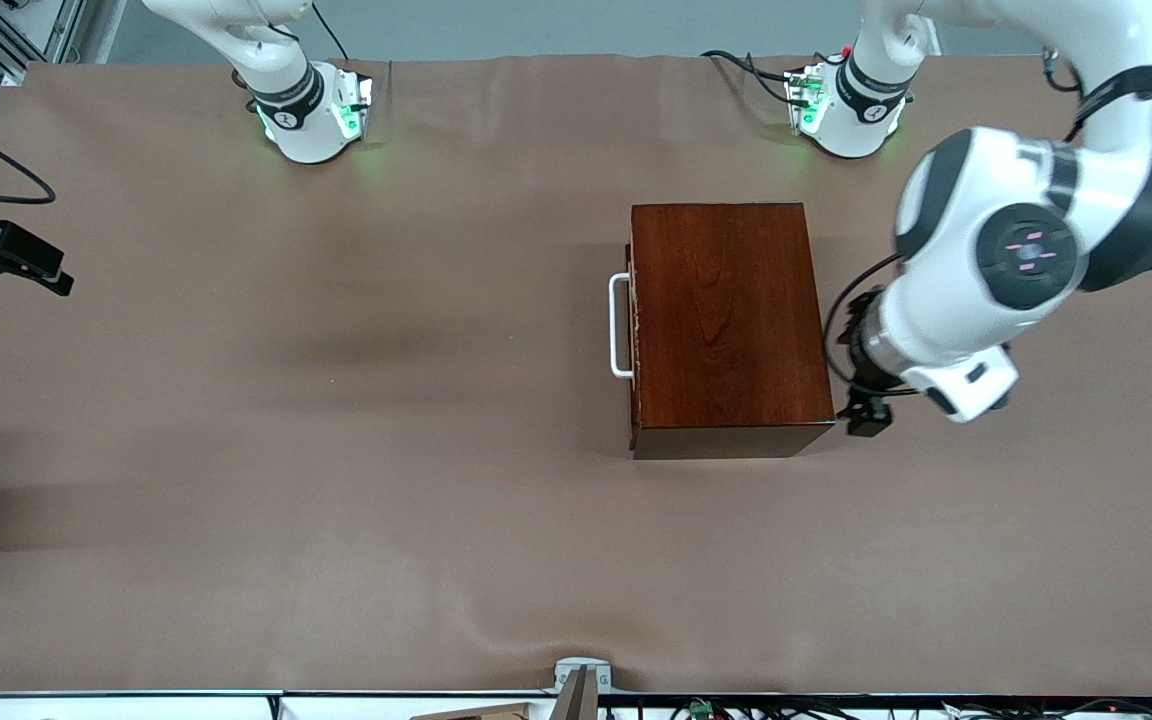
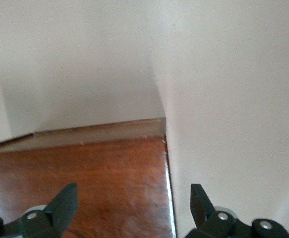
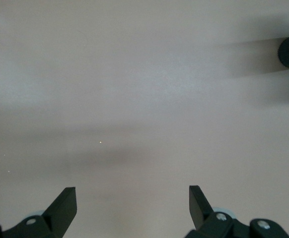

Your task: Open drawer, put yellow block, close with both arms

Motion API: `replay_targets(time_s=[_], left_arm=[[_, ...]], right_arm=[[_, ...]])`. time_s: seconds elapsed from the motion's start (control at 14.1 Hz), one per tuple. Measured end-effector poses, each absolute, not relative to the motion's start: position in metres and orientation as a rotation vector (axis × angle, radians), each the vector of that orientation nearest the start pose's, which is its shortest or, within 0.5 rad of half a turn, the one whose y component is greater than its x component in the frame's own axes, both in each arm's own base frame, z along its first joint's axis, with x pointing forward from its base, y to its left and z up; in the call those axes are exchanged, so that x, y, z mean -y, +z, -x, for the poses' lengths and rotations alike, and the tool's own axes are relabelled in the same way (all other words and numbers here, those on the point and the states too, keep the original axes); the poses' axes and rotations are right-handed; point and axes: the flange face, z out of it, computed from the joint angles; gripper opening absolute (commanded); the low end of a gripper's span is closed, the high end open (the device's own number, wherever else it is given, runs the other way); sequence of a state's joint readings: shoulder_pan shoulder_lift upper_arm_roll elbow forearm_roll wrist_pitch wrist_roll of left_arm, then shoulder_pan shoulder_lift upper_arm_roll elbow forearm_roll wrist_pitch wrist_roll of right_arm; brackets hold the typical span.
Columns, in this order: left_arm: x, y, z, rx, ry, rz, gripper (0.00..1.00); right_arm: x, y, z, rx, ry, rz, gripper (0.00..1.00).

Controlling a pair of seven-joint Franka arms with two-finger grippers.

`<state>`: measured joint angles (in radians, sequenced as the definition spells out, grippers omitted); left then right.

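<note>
1. The left gripper [image 1: 861,415] has its fingers spread and holds nothing; it is moving high above the table, near a corner of the box [image 1: 726,320].
2. The drawer [image 1: 633,330] is closed, its handle [image 1: 619,326] facing the right arm's end.
3. The yellow block is not visible.
4. The right gripper [image 3: 132,208], spread and empty, waits over bare table [image 1: 336,450].

Drawer [image 1: 633,330] fully shut in glossy dark mahogany box [image 1: 726,320], flush with its face; white U-shaped bar handle [image 1: 619,326] points toward the right arm's end of the table; box upright, mid-table; yellow block not visible.
</note>
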<state>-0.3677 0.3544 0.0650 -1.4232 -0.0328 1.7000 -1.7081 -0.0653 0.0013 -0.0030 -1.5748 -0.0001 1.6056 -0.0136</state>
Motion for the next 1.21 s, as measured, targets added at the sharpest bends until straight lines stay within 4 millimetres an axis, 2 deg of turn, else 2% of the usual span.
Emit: replay_targets(time_s=[0.36,0.71,0.92,1.21], left_arm=[[0.136,0.502,-0.607,1.812,0.134,2.5,1.0],[0.068,0.519,-0.579,1.507,0.178,2.746,1.0],[0.045,0.529,-0.562,1.288,0.173,2.879,1.0],[0.023,0.537,-0.553,0.967,0.188,3.015,1.0]], right_arm=[[0.038,0.625,-0.557,-0.086,-0.046,3.141,1.0],[0.038,0.625,-0.557,-0.085,-0.047,3.141,1.0],[0.038,0.625,-0.557,-0.085,-0.047,3.141,1.0],[0.038,0.625,-0.557,-0.085,-0.047,3.141,1.0]])
